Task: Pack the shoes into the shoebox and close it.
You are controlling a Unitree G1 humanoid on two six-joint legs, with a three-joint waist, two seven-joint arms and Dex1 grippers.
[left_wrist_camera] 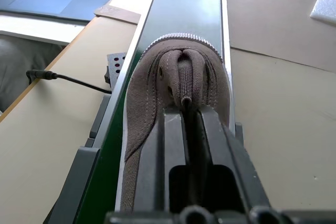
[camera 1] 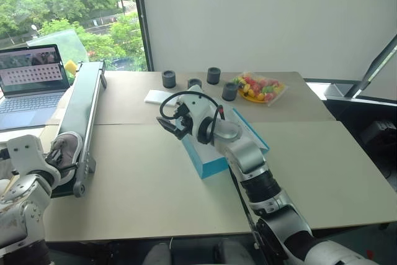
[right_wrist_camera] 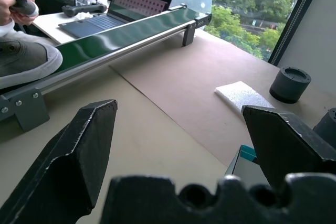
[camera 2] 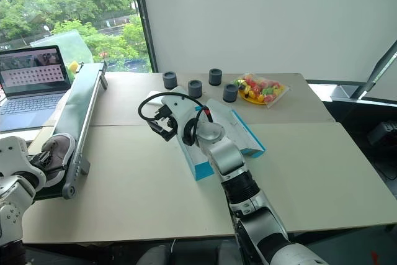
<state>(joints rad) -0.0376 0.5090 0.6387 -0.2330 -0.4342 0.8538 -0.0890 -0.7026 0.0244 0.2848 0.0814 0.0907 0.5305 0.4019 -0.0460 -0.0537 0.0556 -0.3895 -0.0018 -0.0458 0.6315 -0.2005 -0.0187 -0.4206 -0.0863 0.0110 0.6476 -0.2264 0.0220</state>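
One grey shoe (left_wrist_camera: 178, 72) lies on the green conveyor belt (camera 1: 84, 110) at the table's left edge. My left gripper (left_wrist_camera: 189, 111) is shut on the near end of its upper, and the same shoe (camera 1: 65, 150) sits at the belt's near end in the head view. The turquoise shoebox (camera 1: 211, 162) stands mid-table, largely covered by my right arm. My right gripper (camera 1: 177, 122) hovers over the box's far left corner, open and empty, its fingers (right_wrist_camera: 79, 145) spread wide. A corner of the shoebox (right_wrist_camera: 247, 153) peeks between them.
Several dark grey cups (camera 1: 169, 79) and a plate of coloured fruit (camera 1: 260, 88) stand at the table's back. A flat white pad (camera 1: 158, 96) lies behind the box. A laptop (camera 1: 31, 82) sits far left. A person's hand (right_wrist_camera: 13, 1) holds something dark beside the belt.
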